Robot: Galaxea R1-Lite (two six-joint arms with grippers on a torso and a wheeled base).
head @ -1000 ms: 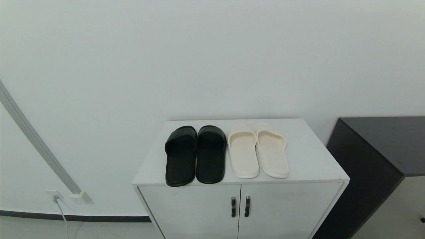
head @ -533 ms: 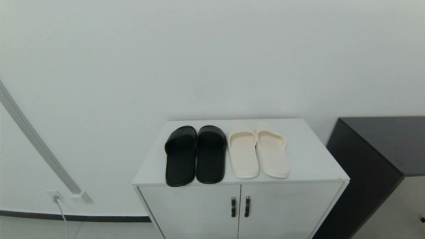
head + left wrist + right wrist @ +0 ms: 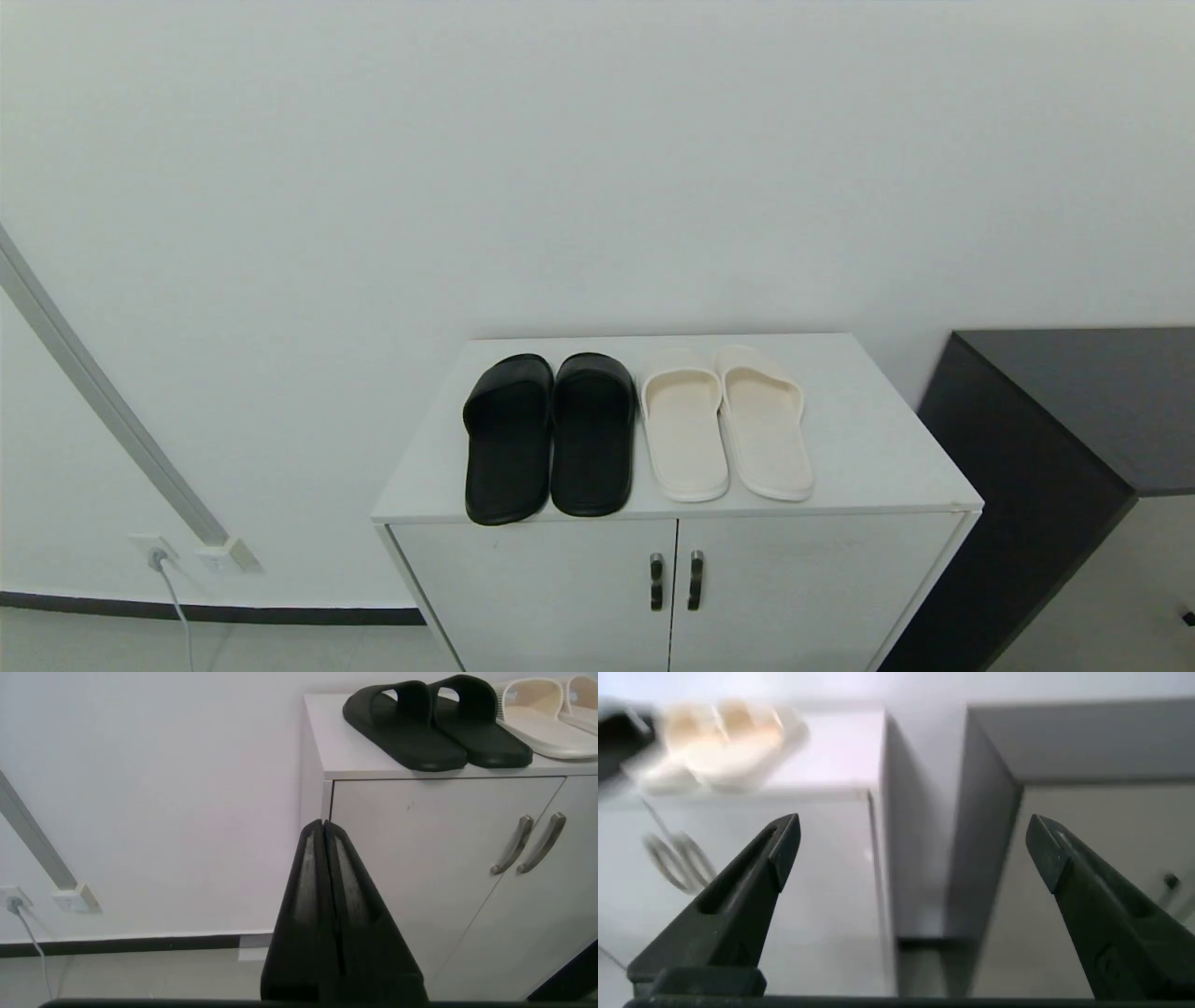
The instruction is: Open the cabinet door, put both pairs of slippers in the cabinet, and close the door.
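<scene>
A black pair of slippers (image 3: 549, 434) and a cream pair of slippers (image 3: 726, 422) lie side by side on top of a white cabinet (image 3: 868, 448), toes toward the wall. Both cabinet doors are shut, with two metal handles (image 3: 674, 580) at the centre seam. My left gripper (image 3: 324, 831) is shut, with nothing in it, low and off the cabinet's left front corner; the black slippers (image 3: 434, 723) and the handles (image 3: 530, 843) lie beyond it. My right gripper (image 3: 910, 835) is open and holds nothing, facing the cabinet's right edge, with the cream slippers (image 3: 719, 737) farther off.
A dark cabinet (image 3: 1055, 467) stands close on the white cabinet's right. On the left wall are a slanted cable duct (image 3: 103, 401) and a socket with a plugged cord (image 3: 154, 553). Bare floor lies to the cabinet's left.
</scene>
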